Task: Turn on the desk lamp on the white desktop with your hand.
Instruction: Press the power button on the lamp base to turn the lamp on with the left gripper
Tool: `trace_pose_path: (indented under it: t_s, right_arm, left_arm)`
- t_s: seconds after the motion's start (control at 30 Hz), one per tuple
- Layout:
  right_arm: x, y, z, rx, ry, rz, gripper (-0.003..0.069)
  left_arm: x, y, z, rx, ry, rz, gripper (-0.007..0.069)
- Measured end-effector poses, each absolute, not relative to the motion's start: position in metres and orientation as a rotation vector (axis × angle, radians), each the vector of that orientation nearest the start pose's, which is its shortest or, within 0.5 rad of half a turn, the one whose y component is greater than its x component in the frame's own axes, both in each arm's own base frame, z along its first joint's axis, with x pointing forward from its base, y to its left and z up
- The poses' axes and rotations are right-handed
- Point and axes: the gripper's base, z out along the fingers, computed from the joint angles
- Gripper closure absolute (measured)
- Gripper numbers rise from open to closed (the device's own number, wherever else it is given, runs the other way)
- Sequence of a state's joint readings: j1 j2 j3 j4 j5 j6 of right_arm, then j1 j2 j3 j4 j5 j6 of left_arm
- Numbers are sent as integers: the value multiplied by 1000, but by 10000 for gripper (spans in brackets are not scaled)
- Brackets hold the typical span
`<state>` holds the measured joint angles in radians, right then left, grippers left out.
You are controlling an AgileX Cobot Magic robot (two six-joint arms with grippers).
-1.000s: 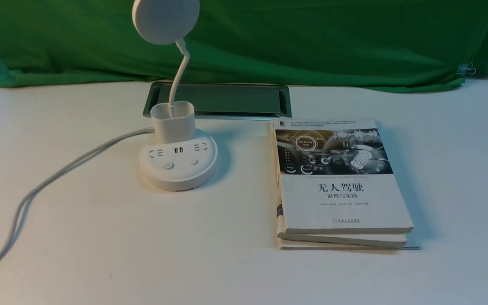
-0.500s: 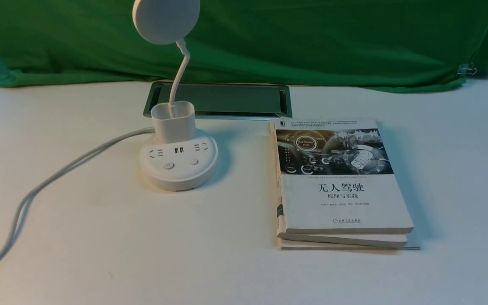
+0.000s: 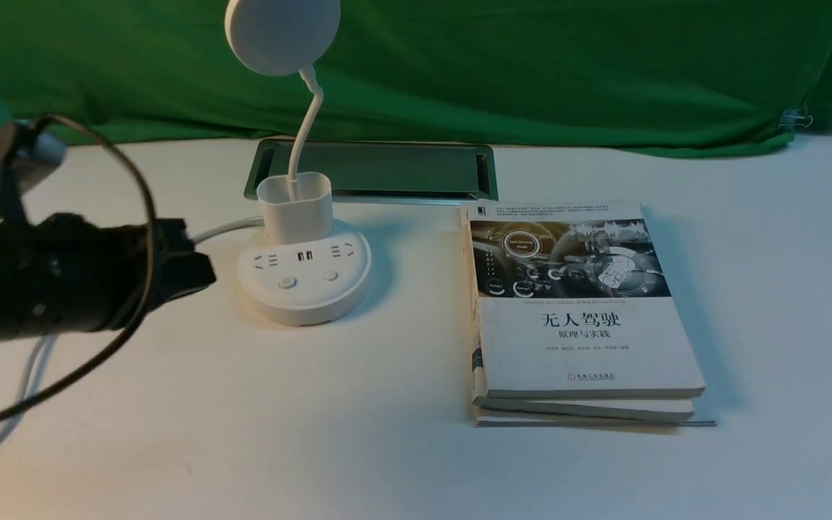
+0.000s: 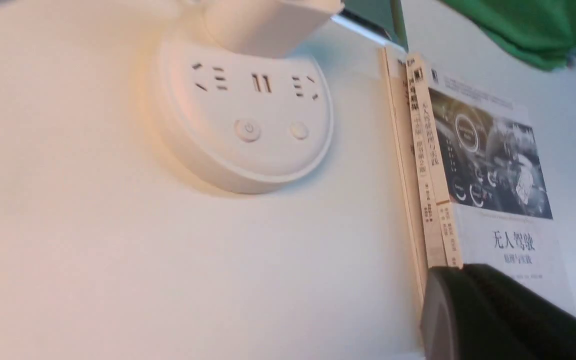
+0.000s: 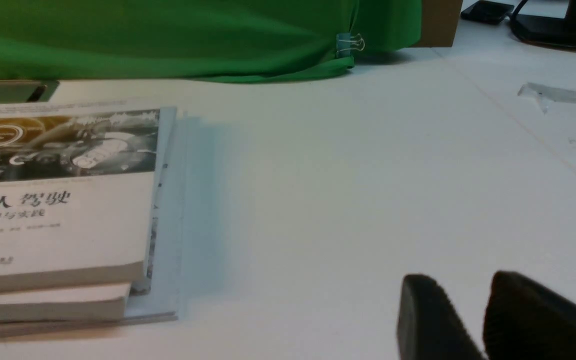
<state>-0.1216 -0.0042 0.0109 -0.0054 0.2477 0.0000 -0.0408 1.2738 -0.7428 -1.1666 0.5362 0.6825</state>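
Observation:
The white desk lamp (image 3: 304, 278) stands on the white desktop (image 3: 243, 433), its disc head (image 3: 282, 32) raised on a thin neck and unlit. Two buttons (image 3: 287, 283) (image 3: 330, 276) sit on the front of its round base. My left hand, the black gripper (image 3: 196, 267), hovers just left of the base and points at it, jaws shut and empty. In the left wrist view the base (image 4: 248, 95) and its power button (image 4: 247, 130) lie ahead of the gripper (image 4: 460, 272). My right gripper (image 5: 455, 282) is open above bare desktop, outside the front view.
Three stacked books (image 3: 575, 310) lie right of the lamp. A metal-framed hatch (image 3: 380, 170) sits behind the lamp. The lamp's white cord (image 3: 224, 227) trails left under my arm. Green cloth (image 3: 531, 65) hangs along the back.
My left arm has come into the front view from the left edge, and its gripper now sits close to the lamp base. The lamp and books have not moved.

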Motion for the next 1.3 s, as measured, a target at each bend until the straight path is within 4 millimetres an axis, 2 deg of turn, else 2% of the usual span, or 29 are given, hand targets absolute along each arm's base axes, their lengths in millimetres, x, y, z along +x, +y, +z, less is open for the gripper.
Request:
trace_pose_path:
  t_s: [0.03,0.17,0.33,0.37,0.4,0.53,0.73,0.9,1.3]
  right_arm:
    - [55,-7,187,102,1736,-94,418]
    - [55,-7,187,102,1736,-94,418]
    - [55,-7,187,102,1736,-94,418]
    - [55,-7,187,102,1736,-94,418]
    - [55,-7,187,102,1736,-94,418]
    - [55,-7,187,102,1736,-94,418]
    - [55,-7,187,102,1735,-94,418]
    - [55,-7,187,102,1735,-94,418]
    - [55,-7,187,102,1735,-94,418]
  left_arm:
    - [273,-59,259,-138,2308,-788,603]
    - [313,-83,245,-19,2408,-684,603]
    - [348,-119,224,142,2535,-484,603]
    - [350,-122,225,150,2532,-478,603]
    - [362,-130,215,168,2560,-403,603]
    - [383,-145,205,230,2555,-325,603]
    - [398,-155,195,248,2571,-317,603]
    - [400,-156,185,252,2603,-310,603]
    - [400,-158,186,211,2604,-351,603]
